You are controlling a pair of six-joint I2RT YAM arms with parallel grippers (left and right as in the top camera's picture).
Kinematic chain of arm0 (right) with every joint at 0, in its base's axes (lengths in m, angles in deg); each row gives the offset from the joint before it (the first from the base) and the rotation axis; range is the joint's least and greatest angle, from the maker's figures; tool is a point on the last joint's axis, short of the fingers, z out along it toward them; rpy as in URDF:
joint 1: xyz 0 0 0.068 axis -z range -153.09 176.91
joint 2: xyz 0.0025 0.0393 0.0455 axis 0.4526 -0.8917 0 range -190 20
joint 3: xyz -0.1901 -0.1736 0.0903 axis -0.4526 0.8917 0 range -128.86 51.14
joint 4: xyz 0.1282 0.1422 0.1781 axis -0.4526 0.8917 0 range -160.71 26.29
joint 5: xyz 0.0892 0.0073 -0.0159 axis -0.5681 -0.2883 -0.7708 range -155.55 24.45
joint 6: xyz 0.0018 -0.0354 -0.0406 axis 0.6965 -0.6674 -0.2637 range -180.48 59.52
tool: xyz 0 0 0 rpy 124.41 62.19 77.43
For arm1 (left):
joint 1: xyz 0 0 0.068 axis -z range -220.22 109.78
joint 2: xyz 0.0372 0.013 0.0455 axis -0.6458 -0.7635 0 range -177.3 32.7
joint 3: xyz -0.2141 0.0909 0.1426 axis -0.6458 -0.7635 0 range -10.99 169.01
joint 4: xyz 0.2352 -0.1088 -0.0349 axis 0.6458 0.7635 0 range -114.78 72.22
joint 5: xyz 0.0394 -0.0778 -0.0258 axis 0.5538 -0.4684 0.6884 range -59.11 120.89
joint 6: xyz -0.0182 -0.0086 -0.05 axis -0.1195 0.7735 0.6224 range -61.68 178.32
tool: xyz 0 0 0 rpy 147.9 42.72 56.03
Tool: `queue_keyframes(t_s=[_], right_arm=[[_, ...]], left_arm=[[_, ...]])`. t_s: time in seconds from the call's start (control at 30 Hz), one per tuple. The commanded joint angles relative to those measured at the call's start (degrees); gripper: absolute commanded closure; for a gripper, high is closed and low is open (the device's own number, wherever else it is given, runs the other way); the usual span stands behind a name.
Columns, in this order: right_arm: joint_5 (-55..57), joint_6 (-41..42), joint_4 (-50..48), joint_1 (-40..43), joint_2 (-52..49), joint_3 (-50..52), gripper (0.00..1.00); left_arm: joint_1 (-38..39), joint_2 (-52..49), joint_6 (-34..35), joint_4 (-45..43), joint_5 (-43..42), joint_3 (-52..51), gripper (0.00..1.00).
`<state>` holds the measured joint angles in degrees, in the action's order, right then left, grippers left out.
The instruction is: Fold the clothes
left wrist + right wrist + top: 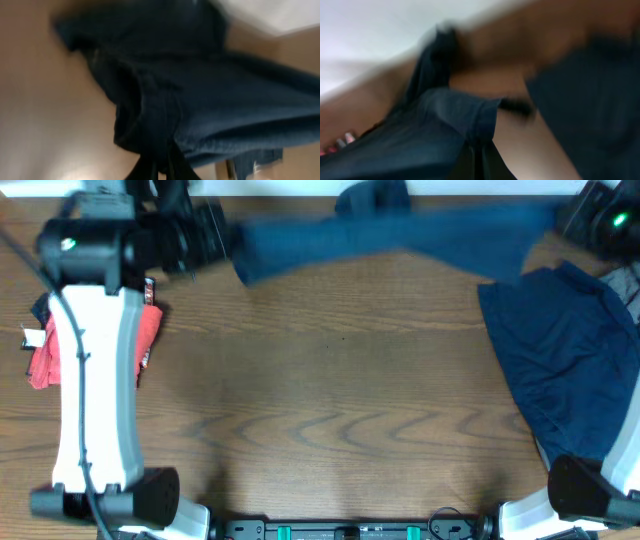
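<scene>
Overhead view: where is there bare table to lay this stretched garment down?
Free: the wide middle of the table, bordered by the stretched garment at the far edge, the left arm and the second garment on the right. Crowded: the left edge, where a red cloth lies under that arm, and the right side.

A red cloth (42,365), perhaps a garment, lies on the wooden table (330,400).

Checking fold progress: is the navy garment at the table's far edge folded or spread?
Spread out: the navy garment stretches as one long blurred band along the table's far edge.
</scene>
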<state>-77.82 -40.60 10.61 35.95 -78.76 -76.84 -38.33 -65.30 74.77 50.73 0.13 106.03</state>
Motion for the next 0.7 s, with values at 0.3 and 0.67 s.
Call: queue_keyframes(t_s=[0.3, 0.67], right_arm=[[21.4, -0.74, 5.99, 4.26, -2.03, 27.87, 0.99], [31.36, 6.03, 5.81, 8.87, 4.66, 41.9, 0.99]], left_arm=[[-1.86, 0.98, -1.25, 16.72, 17.33, -27.04, 0.94], [0.02, 22.49, 2.8, 16.92, 17.33, -50.21, 0.94]])
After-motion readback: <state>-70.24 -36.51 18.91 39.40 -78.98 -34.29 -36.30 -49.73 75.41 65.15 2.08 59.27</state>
